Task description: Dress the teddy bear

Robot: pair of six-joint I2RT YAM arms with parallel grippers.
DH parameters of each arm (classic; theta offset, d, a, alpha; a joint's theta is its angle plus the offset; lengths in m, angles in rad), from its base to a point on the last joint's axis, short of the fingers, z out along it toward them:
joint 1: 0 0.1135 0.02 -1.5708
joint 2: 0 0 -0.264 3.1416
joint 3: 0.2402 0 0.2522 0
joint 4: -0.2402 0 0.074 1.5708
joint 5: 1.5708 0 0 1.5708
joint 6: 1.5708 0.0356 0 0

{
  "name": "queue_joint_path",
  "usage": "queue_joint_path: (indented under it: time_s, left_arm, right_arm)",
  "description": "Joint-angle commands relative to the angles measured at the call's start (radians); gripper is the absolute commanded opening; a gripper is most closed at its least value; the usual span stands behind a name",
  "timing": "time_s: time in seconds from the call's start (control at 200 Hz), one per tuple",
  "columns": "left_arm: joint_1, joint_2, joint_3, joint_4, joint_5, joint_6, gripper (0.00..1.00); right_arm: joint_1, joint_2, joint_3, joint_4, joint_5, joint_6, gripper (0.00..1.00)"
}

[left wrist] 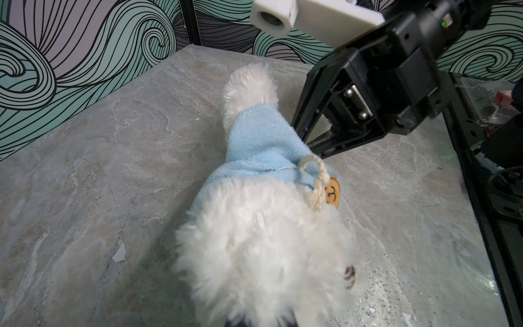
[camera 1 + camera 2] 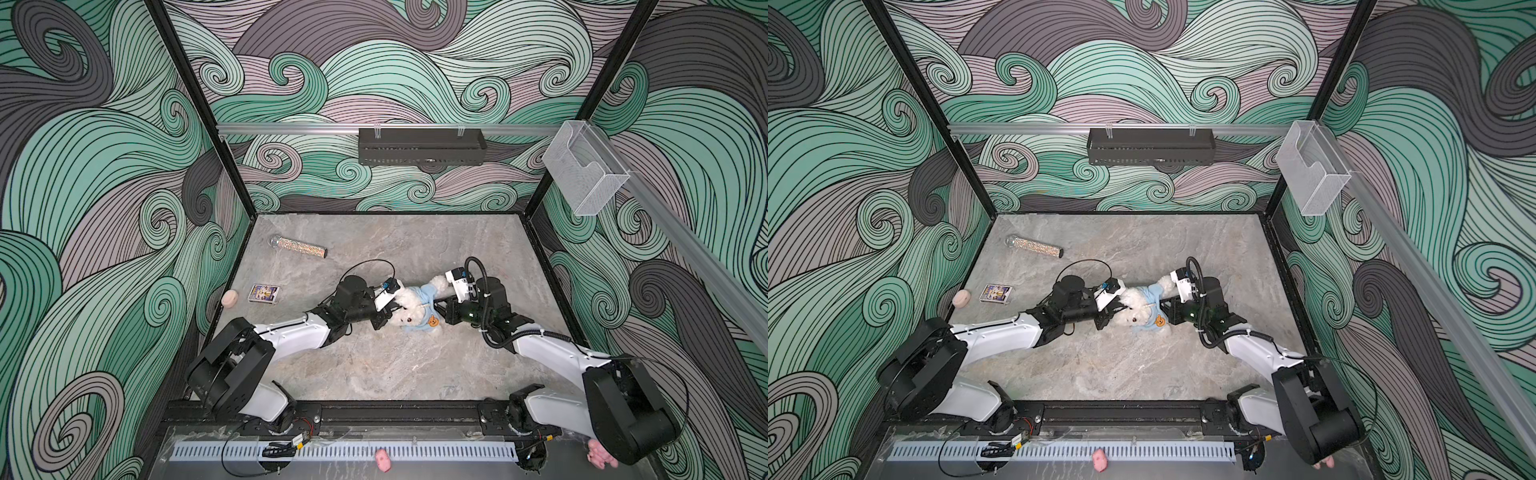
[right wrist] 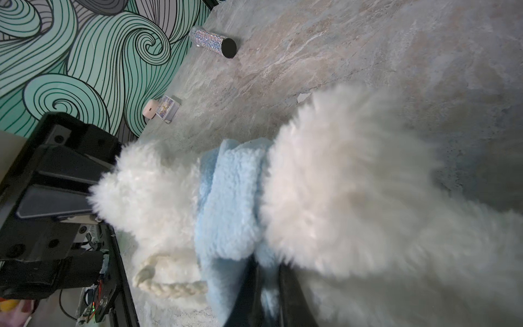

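1. Teddy bear [image 2: 405,316] lies at the middle of the table [image 2: 374,365], well apart from all 4 edges. In both top views [image 2: 1133,316] its white head points toward the left edge and a fluffy limb toward the back right corner.
2. A light blue garment [image 2: 424,296] is bunched around its trunk, and the limb pokes out of it in the left wrist view [image 1: 260,141]. An orange bear-face patch [image 2: 433,321] on the cloth lies on the side nearest the front edge.
3. The left gripper [image 2: 388,318] comes in from the left edge side and is clenched on the fur of the bear's head. The right wrist view shows its black fingers buried in the fluff [image 3: 104,184].
4. The right gripper [image 2: 439,308] reaches in from the right edge side and is clamped on the blue garment. Its wrist view shows blue fleece pinched between the 2 dark fingers [image 3: 268,286].
5. A cream braided cord [image 1: 314,181] loops from the garment just beside the patch.
6. A glittery tube [image 2: 298,247] lies near the back left corner. A small card box [image 2: 263,294] and a pale pink round object [image 2: 229,298] lie by the left edge, near each other.
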Motion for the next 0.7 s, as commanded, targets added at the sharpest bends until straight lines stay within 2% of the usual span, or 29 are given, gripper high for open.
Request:
queue_joint_path:
  time_s: [0.0,0.175,0.26,0.37,0.505,0.695]
  left_arm:
    - [0.002,0.01,0.053,-0.007,0.029,0.024,0.0]
    - [-0.014,0.017,0.063,-0.116,0.032,0.161,0.0]
    - [-0.027,0.022,0.076,-0.186,0.006,0.217,0.0]
    - [-0.06,0.022,0.086,-0.262,-0.053,0.286,0.0]
    - [-0.092,0.027,0.098,-0.339,-0.116,0.35,0.0]
    - [-0.108,0.015,0.077,-0.358,-0.166,0.37,0.0]
  right_arm:
    - [0.008,-0.039,0.018,-0.002,0.053,-0.011,0.05]
    - [0.008,-0.186,0.048,-0.059,0.209,0.029,0.0]
    - [0.001,-0.248,0.066,-0.099,0.325,0.084,0.0]
    - [-0.042,-0.296,0.083,-0.146,0.411,0.16,0.0]
    - [-0.15,-0.316,0.07,-0.136,0.406,0.247,0.0]
    - [-0.322,-0.279,0.062,-0.114,0.289,0.29,0.0]
